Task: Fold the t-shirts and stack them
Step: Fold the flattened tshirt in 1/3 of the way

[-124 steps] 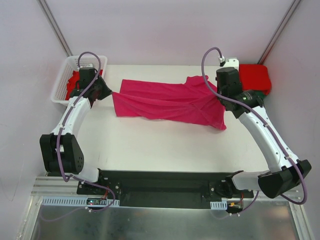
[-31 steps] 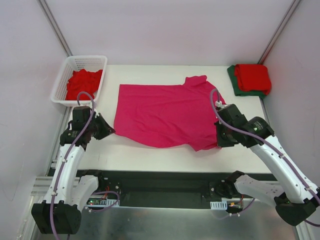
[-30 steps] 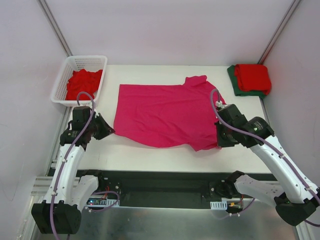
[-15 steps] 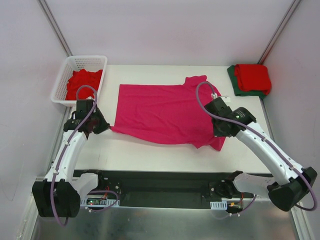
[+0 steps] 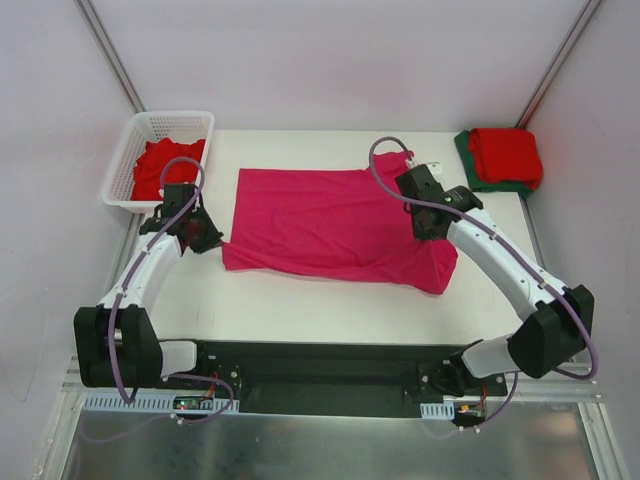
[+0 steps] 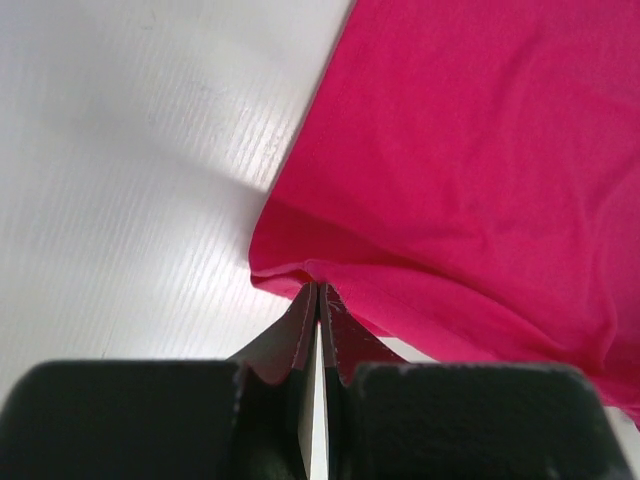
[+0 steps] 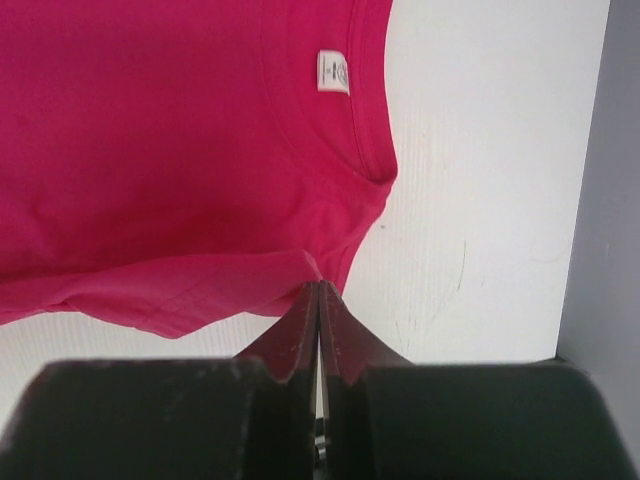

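A magenta-pink t-shirt (image 5: 330,222) lies spread across the middle of the table, its near edge lifted and carried back over itself. My left gripper (image 5: 218,241) is shut on the shirt's left hem corner (image 6: 310,272). At the shirt's right side my right gripper (image 5: 428,232) is shut on an edge of the cloth (image 7: 312,268) below the collar; the white neck label (image 7: 333,71) shows in the right wrist view. A folded red t-shirt (image 5: 506,152) rests on a dark green one (image 5: 466,160) at the far right corner. More red cloth (image 5: 160,165) fills the basket.
A white lattice basket (image 5: 131,147) stands at the far left corner, just behind my left arm. The table's right edge meets the side wall (image 7: 600,170) close to my right gripper. Bare white table (image 5: 330,310) lies between the shirt and the arm bases.
Both grippers have moved away from the near edge toward the back, carrying the shirt's near edge with them. The shirt now looks shorter front to back, with a fold forming along its near side.
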Controlling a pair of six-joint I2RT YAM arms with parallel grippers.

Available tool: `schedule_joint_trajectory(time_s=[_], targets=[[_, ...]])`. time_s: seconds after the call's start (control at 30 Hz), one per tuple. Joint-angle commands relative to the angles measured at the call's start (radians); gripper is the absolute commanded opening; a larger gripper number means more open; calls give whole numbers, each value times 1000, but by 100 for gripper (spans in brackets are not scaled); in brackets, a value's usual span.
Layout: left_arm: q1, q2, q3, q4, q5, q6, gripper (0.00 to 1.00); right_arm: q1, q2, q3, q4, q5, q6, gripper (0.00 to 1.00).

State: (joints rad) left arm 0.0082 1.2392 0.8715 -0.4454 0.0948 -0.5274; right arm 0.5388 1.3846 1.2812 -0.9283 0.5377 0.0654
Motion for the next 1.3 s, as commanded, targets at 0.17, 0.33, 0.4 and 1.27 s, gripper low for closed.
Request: schedule_joint_trajectory(time_s=[0.17,0.33,0.4,1.27], targets=[[6,146,118,82,-24,9,0,-51,171,181,128,-10,-124,2],[6,244,188,105,-27,-6,0,-71,251,265,152,-25,-156,2],[6,276,225,112,-29,-5,0,-86,283,286,157,-28,-160,1],[6,548,440,139,-30,29,0,-211,418,501,174,-74,-208,1]])
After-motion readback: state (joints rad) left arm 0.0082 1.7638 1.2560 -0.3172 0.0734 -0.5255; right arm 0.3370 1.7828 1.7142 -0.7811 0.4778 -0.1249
